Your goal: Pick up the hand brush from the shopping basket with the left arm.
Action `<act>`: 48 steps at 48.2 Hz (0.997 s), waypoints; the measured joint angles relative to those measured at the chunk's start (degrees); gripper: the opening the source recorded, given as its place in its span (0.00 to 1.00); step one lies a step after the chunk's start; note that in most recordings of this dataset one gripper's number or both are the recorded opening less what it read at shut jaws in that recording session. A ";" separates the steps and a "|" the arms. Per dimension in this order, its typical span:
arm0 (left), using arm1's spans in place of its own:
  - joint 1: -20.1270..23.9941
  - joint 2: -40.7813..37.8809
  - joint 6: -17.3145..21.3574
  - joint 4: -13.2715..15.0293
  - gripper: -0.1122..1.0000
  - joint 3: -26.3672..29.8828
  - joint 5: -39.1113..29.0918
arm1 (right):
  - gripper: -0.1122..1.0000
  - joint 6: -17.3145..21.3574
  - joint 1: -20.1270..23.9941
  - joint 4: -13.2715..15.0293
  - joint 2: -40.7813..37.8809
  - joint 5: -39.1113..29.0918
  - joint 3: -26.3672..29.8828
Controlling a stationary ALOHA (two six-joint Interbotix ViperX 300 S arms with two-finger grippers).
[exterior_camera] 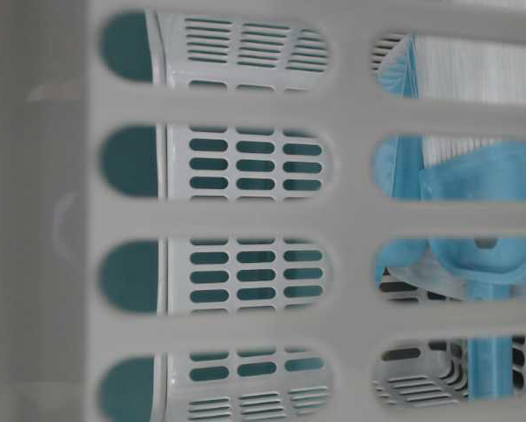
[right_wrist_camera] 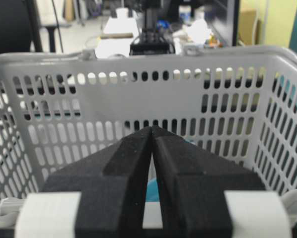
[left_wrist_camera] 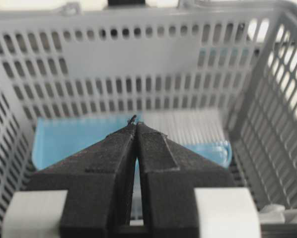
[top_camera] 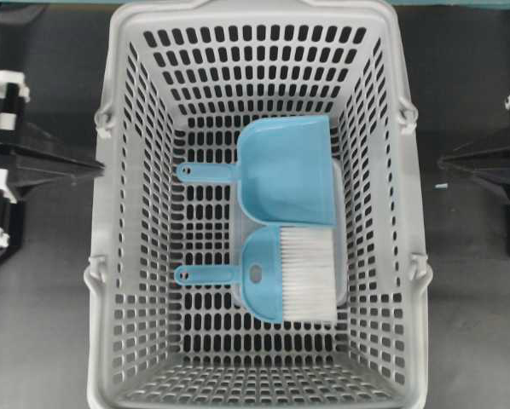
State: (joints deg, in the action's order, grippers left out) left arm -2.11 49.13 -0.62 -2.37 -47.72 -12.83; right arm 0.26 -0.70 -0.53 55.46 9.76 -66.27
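The hand brush (top_camera: 289, 273) lies flat on the floor of the shopping basket (top_camera: 118, 68), white bristles to the right and thin handle pointing left. In the left wrist view its bristles (left_wrist_camera: 183, 129) show just right of my fingertips. My left gripper (top_camera: 100, 166) is shut and empty, outside the basket's left wall at the height of its rim; in its own view (left_wrist_camera: 137, 122) the tips meet. My right gripper (top_camera: 440, 162) is shut and empty outside the right wall, and its tips also meet in the right wrist view (right_wrist_camera: 152, 128).
A matching blue dustpan (top_camera: 285, 170) lies just behind the brush, handle also pointing left; it shows in the left wrist view (left_wrist_camera: 64, 139). A clear flat plastic piece (top_camera: 341, 256) lies under both. The basket's tall slotted walls (right_wrist_camera: 49, 99) stand between both grippers and the brush.
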 measured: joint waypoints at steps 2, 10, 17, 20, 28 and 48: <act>-0.09 -1.85 0.00 0.00 0.10 2.55 -3.43 | 0.10 0.00 -0.26 -0.09 0.09 -0.44 0.18; -0.88 -10.02 0.18 0.09 0.10 12.22 -17.23 | 0.15 0.00 -1.05 -0.09 0.00 -1.14 0.79; -1.67 -17.49 0.00 0.00 0.10 20.30 -28.74 | 0.45 0.09 -1.41 -0.09 0.18 -1.14 0.88; -2.29 -20.48 -0.18 0.00 0.10 22.94 -31.64 | 0.63 0.09 -1.49 -0.09 0.18 -1.14 0.88; -3.16 -27.25 -0.53 0.00 0.11 27.77 -36.47 | 0.80 0.09 -1.49 -0.09 0.35 -1.14 0.97; -5.45 -42.63 -7.38 0.09 0.92 35.60 -47.90 | 0.77 0.09 -1.41 -0.09 1.14 -1.23 0.97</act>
State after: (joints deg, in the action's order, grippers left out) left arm -7.56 6.50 -8.00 -2.29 -12.13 -60.73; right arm 0.35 -2.11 -0.62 56.60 8.53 -65.30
